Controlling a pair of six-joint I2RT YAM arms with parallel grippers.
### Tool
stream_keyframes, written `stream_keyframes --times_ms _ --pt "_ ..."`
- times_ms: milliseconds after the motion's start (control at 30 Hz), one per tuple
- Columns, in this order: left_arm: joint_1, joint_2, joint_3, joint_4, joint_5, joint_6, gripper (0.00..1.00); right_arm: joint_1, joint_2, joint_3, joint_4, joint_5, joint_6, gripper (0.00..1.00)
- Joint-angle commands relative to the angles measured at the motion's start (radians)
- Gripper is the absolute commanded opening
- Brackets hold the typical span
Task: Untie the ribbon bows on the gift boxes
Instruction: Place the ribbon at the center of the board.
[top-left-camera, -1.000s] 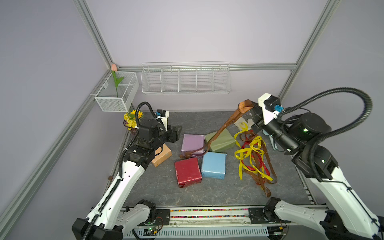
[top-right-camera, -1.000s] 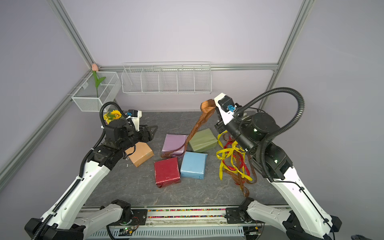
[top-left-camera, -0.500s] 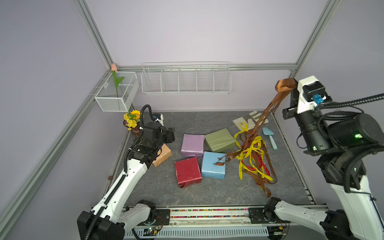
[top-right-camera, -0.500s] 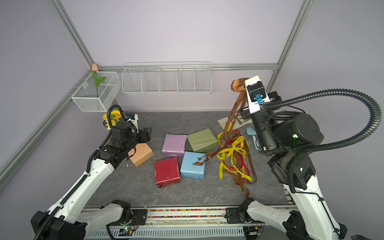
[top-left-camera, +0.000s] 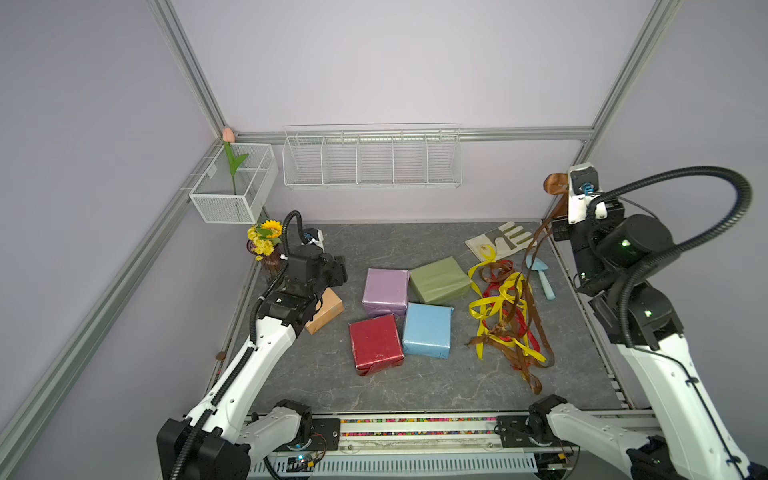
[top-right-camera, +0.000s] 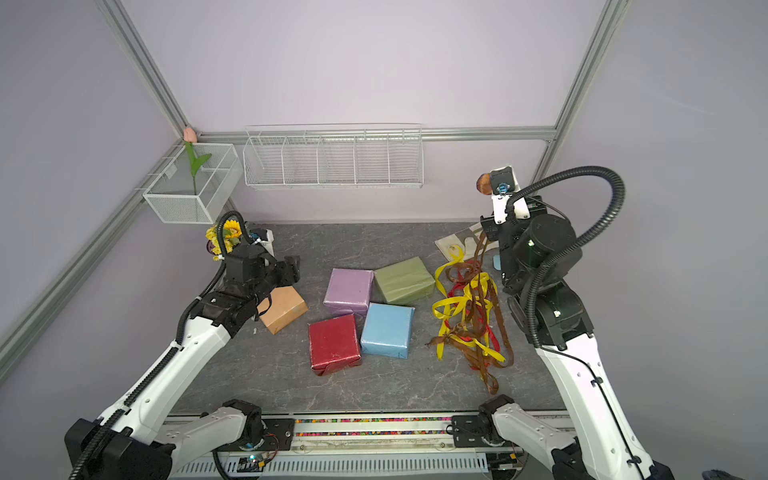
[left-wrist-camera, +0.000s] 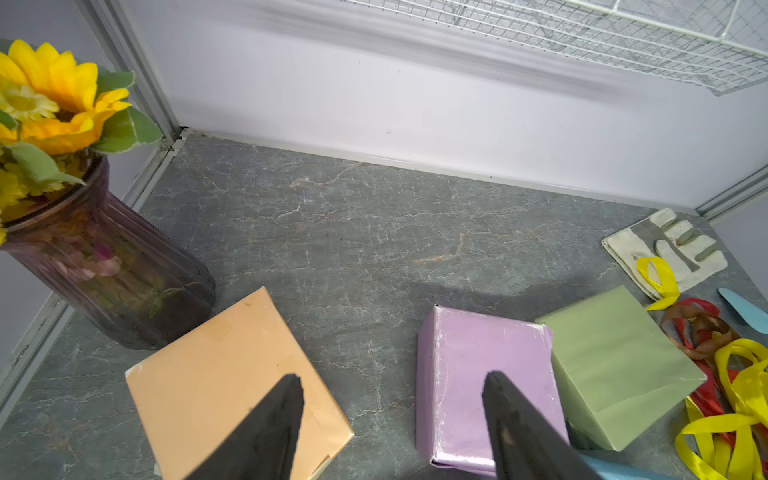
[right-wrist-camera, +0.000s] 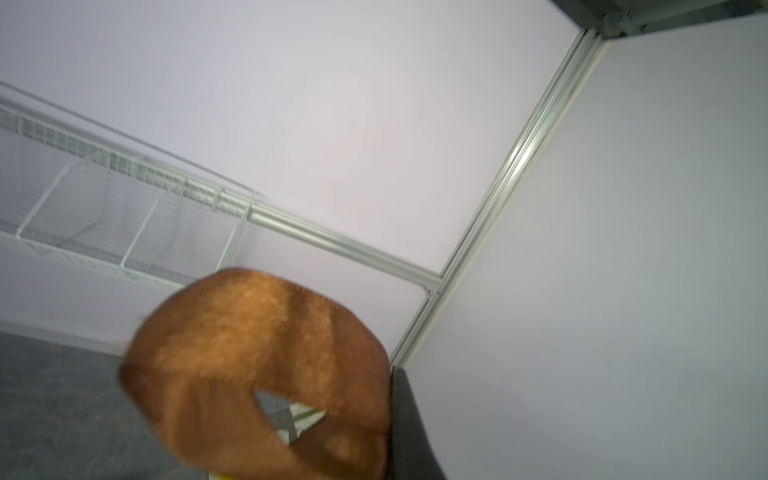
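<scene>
Brown ribbon (top-left-camera: 555, 183) is pinched in the right gripper (top-left-camera: 562, 199), held high near the rear right corner. Its length trails down to the loose ribbon pile (top-left-camera: 505, 316) beside the olive box (top-left-camera: 439, 279). The left gripper (left-wrist-camera: 392, 376) hangs spread wide, holding nothing, above the gap between the tan-orange box (left-wrist-camera: 224, 382) and lilac box (left-wrist-camera: 465, 353).

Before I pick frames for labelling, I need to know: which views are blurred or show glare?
Right wrist view: the brown ribbon sits right at the lens, soft and out of focus; left wrist view: the wire basket is sharp, the lilac box crisp; both top views: sharp, evenly lit, mild sheen on the red box.
</scene>
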Motion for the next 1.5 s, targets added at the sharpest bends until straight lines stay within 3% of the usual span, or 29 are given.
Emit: stream_keyframes --times_ms 0,167,467,733,967,1200,1333,1467 --pt "0.004 -0.002 -0.009 -0.013 -0.045 -0.022 0.71 -0.090 0.011 -0.112 -0.029 -0.141 0.256 0.07" --pt "0.003 -0.002 -0.024 -0.021 -0.073 -0.031 0.72 -0.173 0.109 -0.207 -0.052 -0.267 0.386 0.07" --pt "0.003 -0.007 -0.072 -0.024 -0.094 -0.043 0.73 -0.244 0.351 -0.254 -0.115 -0.365 0.518 0.07" --pt "0.004 0.008 -0.103 -0.004 -0.099 -0.031 0.74 -0.271 0.514 -0.276 -0.172 -0.460 0.563 0.07" --pt "0.003 0.038 -0.181 0.134 -0.123 -0.036 0.75 -0.274 0.593 -0.286 -0.196 -0.516 0.587 0.13" --pt "0.004 0.104 -0.225 0.233 -0.160 -0.039 0.79 -0.274 0.615 -0.259 -0.262 -0.588 0.559 0.43" --pt "0.003 0.168 -0.223 0.292 -0.214 0.024 0.80 -0.276 0.589 -0.256 -0.275 -0.587 0.555 0.64" --pt "0.004 0.213 -0.221 0.343 -0.268 0.128 0.81 -0.291 0.551 -0.271 -0.260 -0.622 0.528 0.78"
